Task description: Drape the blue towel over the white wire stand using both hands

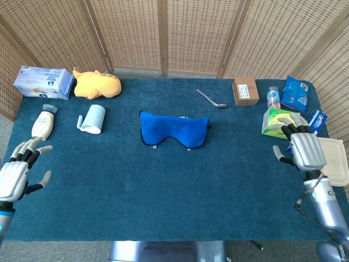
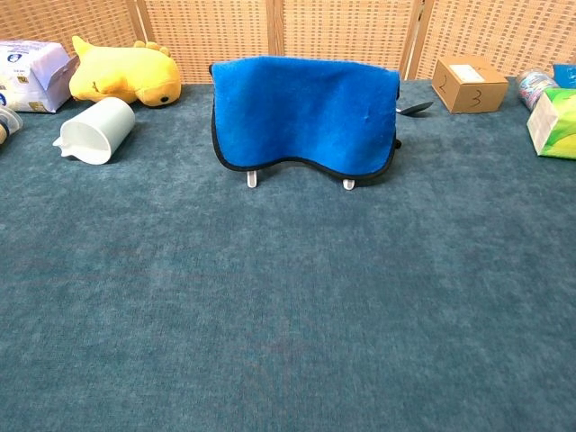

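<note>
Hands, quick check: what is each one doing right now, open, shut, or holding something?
Left hand: open, fingers spread, holding nothing, at the table's near left edge.
Right hand: open, holding nothing, near the right edge.

Open carpet before draped towel; clutter lines edges.
</note>
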Robot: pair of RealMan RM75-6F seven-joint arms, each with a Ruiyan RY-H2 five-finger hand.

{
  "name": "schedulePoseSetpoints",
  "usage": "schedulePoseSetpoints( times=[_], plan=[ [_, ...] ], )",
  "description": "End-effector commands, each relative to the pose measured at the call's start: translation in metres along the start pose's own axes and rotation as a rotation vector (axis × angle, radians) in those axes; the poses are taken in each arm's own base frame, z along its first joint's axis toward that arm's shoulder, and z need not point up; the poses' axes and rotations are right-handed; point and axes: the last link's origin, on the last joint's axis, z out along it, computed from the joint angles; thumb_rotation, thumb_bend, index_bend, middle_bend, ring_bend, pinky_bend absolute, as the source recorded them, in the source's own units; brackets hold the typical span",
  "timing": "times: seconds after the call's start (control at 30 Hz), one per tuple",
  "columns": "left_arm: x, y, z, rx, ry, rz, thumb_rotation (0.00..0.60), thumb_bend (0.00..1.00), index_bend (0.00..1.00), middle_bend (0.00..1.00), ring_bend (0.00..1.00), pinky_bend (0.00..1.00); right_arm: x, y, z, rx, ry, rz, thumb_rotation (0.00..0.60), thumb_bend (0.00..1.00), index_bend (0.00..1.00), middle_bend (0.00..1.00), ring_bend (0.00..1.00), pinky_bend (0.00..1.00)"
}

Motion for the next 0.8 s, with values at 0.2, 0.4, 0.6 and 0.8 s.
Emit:
schedulePoseSetpoints(
  times=[0.2,0.4,0.6,0.8],
  plan=[
    [-0.004,-0.010,-0.039,0.066,-0.002,0.010,0.600,0.51,0.24,0.11,0.01,0.00,0.000,0.014,-0.036,-0.079,-0.027,-0.031,0.600,0.36,0.24,0.18,0.04,0.11],
    [-0.009,-0.015,-0.063,0.112,0.025,0.003,0.600,0.51,0.24,0.13,0.02,0.00,-0.002,0.025,-0.059,-0.136,-0.021,-0.043,0.600,0.36,0.24,0.18,0.04,0.11],
    [-0.010,-0.012,-0.067,0.114,0.043,-0.001,0.600,0.51,0.25,0.14,0.02,0.00,0.000,0.029,-0.065,-0.147,-0.006,-0.051,0.600,0.36,0.23,0.18,0.03,0.11],
    [-0.005,-0.005,-0.060,0.086,0.059,0.011,0.600,0.51,0.25,0.15,0.02,0.00,0.003,0.029,-0.064,-0.140,0.010,-0.047,0.600,0.36,0.23,0.18,0.02,0.11]
  ],
)
